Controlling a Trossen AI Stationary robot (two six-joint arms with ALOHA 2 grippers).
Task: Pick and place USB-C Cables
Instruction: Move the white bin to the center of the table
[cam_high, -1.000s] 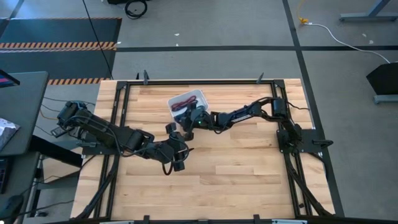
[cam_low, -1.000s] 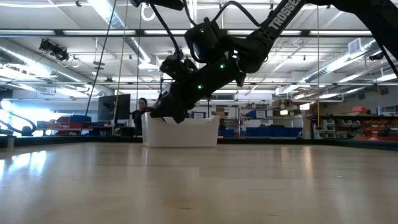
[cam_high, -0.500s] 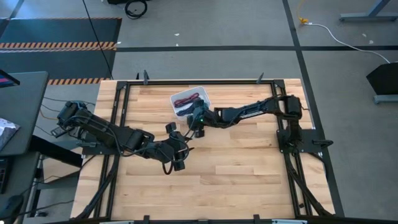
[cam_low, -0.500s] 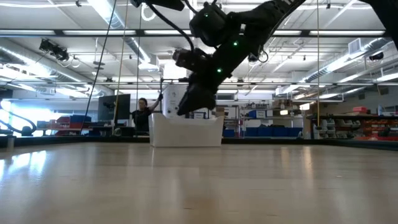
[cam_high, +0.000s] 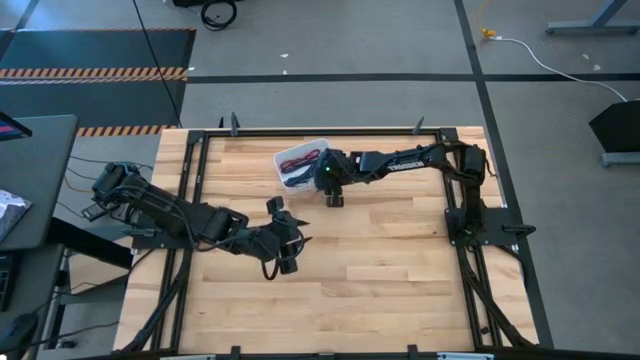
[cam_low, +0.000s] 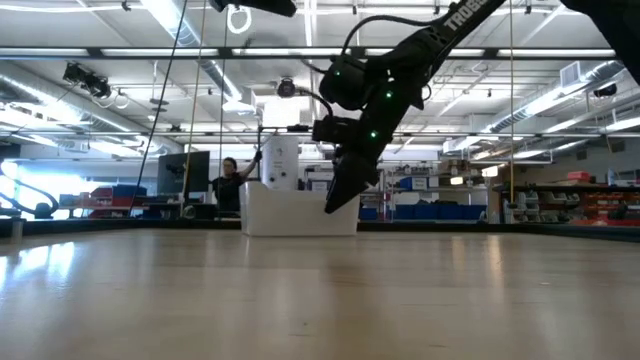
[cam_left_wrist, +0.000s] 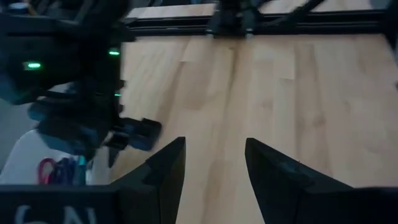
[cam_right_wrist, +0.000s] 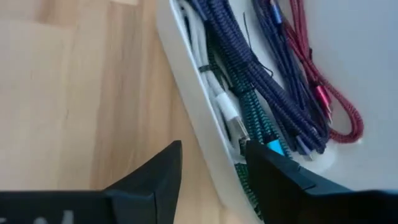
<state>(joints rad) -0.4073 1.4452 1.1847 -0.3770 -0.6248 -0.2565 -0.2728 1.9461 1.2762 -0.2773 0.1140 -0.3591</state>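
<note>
The white tray stands near the table's far edge, seen also in the low view as the tray. The cable bundles lie in it: dark red, purple, white-grey, teal. My right gripper hovers open at the tray's right near corner, its fingers standing over the tray's rim without touching it; the right gripper holds nothing. My left gripper waits open over the table's middle, pointing right.
Bare wood table lies near and right of both arms. A black frame rail runs just behind the tray. A person stands in the room far beyond the table.
My right gripper has moved from beside my left gripper toward the table's right and far edge, along the tray's near side to its right corner, while its arm drew back. The left arm has kept still.
</note>
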